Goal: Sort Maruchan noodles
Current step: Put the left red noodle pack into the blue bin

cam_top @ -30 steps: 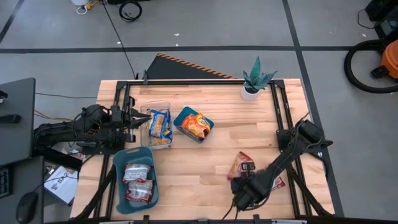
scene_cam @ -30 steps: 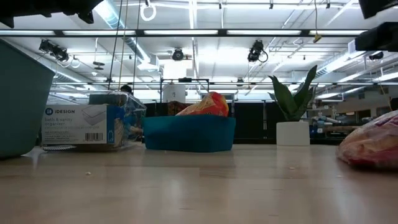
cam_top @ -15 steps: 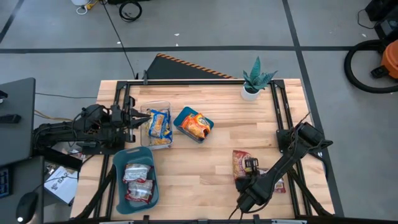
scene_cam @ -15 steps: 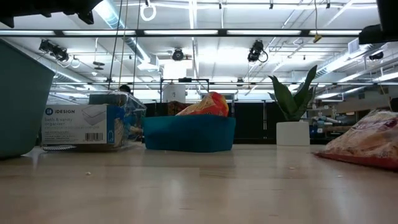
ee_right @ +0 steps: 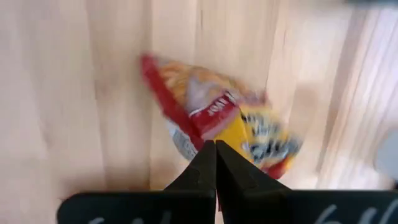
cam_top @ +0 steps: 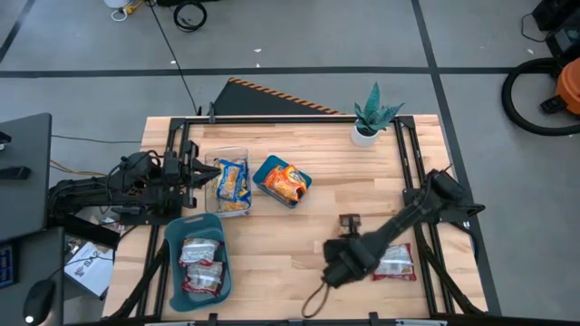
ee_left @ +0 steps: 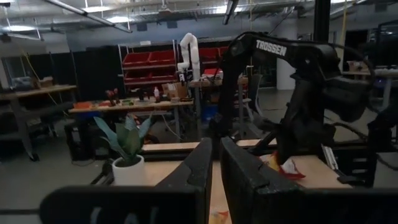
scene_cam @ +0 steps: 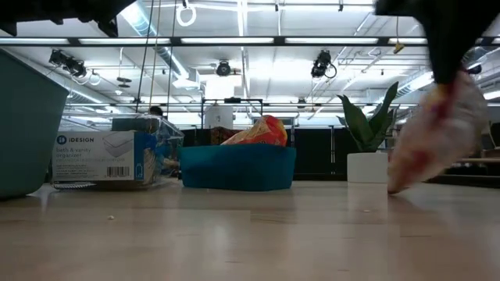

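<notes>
Tabletop: clear container left of small bin; large bin at front left; plant at back right.

Pale wooden desk with a smooth matt grain, glossy crinkly plastic noodle packet — red and silver, teal plastic bin, clear plastic container.

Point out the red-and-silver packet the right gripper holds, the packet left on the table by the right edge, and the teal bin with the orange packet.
Held packet (ee_right: 217, 115), right wrist view, its printed face.
Table packet (cam_top: 396, 263), high view, its middle.
Teal bin (cam_top: 262, 169), high view, its rim.
</notes>
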### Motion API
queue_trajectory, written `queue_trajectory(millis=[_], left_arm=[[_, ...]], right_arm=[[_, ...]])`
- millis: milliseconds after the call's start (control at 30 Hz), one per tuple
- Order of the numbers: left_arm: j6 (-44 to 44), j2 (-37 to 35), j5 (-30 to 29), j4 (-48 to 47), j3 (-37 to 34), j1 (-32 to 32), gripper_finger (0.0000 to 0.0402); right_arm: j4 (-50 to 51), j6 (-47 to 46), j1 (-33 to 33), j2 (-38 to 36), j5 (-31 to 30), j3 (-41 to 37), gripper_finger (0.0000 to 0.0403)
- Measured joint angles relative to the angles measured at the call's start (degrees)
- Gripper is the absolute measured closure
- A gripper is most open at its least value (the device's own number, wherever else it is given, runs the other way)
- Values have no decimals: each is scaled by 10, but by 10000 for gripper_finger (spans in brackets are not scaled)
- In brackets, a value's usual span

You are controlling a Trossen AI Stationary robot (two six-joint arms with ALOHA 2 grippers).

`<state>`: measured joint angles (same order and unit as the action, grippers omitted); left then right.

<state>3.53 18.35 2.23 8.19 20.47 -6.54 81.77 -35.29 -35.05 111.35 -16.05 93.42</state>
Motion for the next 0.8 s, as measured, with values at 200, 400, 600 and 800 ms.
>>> queue_trajectory(millis=[200, 400, 600, 800], left_arm=[[-17, 0, 0, -1, 0, 0, 365], [-109, 0, 2, -19, 0, 0, 365], [-139, 0, 6, -50, 0, 0, 365], [-172, -1, 45, -74, 0, 0, 365]], right_arm=[[-44, 101, 54, 0, -24, 88, 401], [-115, 181, 108, 0, -25, 143, 401], [-205, 255, 153, 0, -6, 145, 401], [-315, 319, 196, 0, 46, 145, 401]])
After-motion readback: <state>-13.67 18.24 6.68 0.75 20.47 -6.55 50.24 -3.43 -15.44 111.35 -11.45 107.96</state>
